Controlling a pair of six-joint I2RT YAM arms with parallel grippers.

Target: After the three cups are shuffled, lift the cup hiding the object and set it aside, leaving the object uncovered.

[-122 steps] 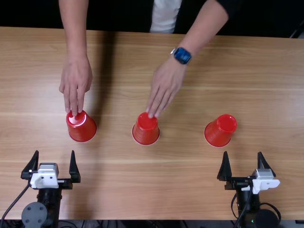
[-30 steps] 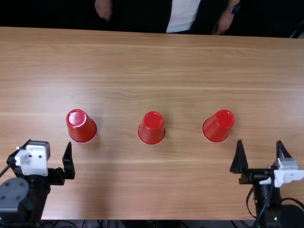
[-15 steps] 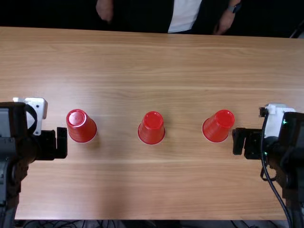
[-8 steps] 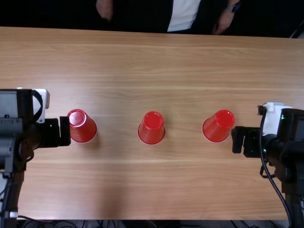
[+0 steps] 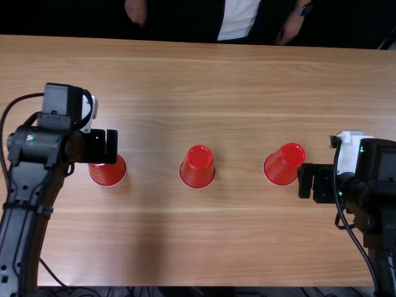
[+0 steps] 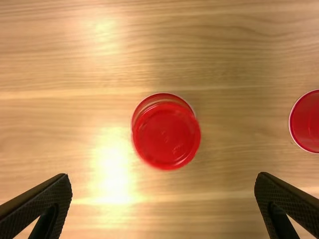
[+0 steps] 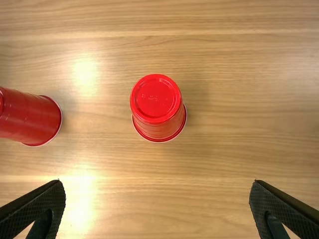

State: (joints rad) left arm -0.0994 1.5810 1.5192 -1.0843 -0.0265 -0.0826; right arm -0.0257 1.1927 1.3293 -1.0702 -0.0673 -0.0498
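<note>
Upturned red plastic left cup, middle cup and right cup in a row on light wooden bench; left gripper spread open over left cup, right gripper spread open just beside right cup.

From above, the left arm covers the top of the left cup. The picture edge cuts off one side of the middle cup in both wrist views.
</note>
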